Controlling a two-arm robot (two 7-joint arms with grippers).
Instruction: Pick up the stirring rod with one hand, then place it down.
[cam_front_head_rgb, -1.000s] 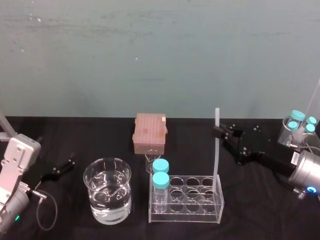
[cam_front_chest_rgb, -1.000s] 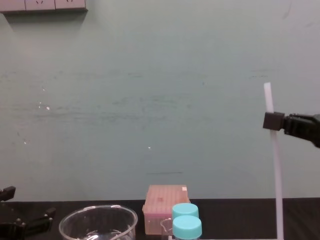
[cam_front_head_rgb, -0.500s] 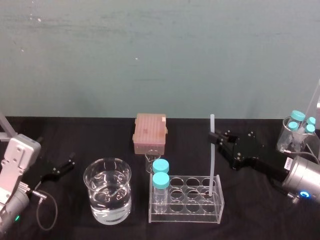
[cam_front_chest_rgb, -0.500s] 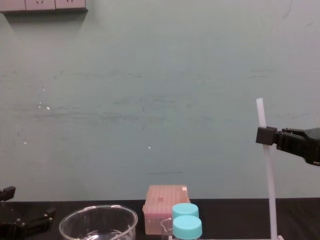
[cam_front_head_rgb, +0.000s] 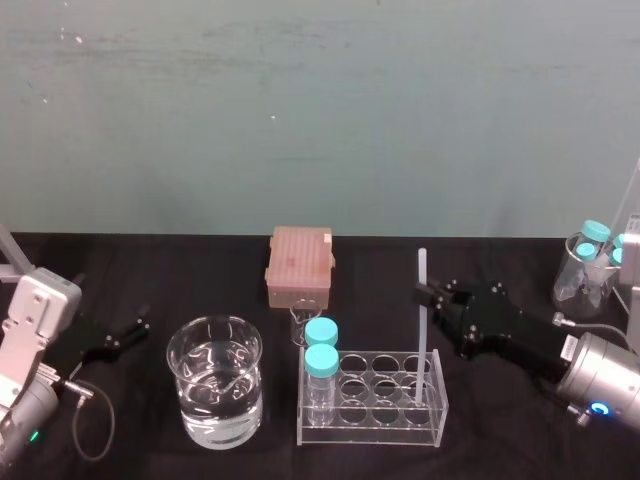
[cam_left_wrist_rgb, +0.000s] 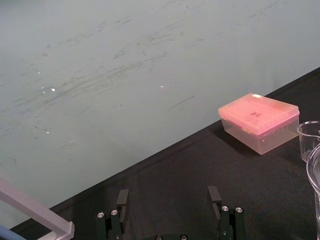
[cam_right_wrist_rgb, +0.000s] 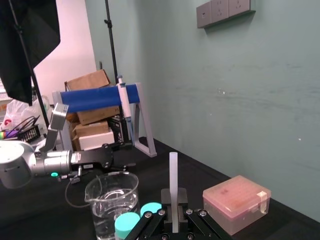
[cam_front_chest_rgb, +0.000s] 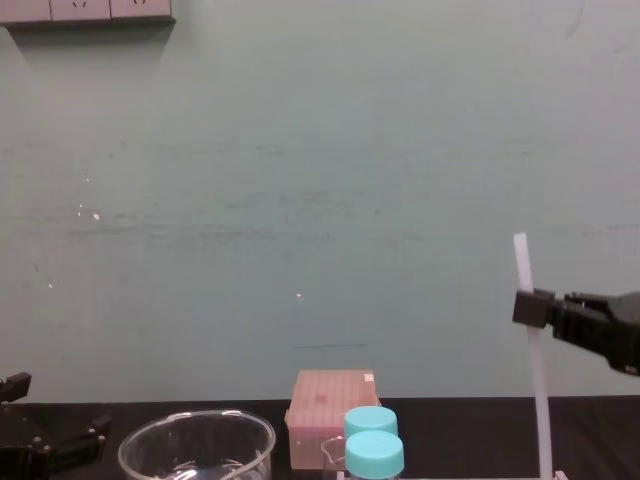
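Dropped lower since a second ago: long thin white stirring rod (cam_front_head_rgb: 421, 345) and black right gripper (cam_front_head_rgb: 429, 296). Black left gripper (cam_front_head_rgb: 118, 338) parked far left, fingers spread, empty. Round glass beaker (cam_front_head_rgb: 192, 395) of water right of it. Rod upright in right-hand well of clear plastic rack (cam_front_head_rgb: 372, 414), pinched at upper part by right gripper.

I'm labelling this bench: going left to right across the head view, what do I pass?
Left gripper → beaker of water → pink box → stirring rod, held by the right gripper → glass jar of bottles.

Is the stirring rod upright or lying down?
Upright: the stirring rod stands vertical in the right gripper, lower end in the clear rack; left gripper parked far left.
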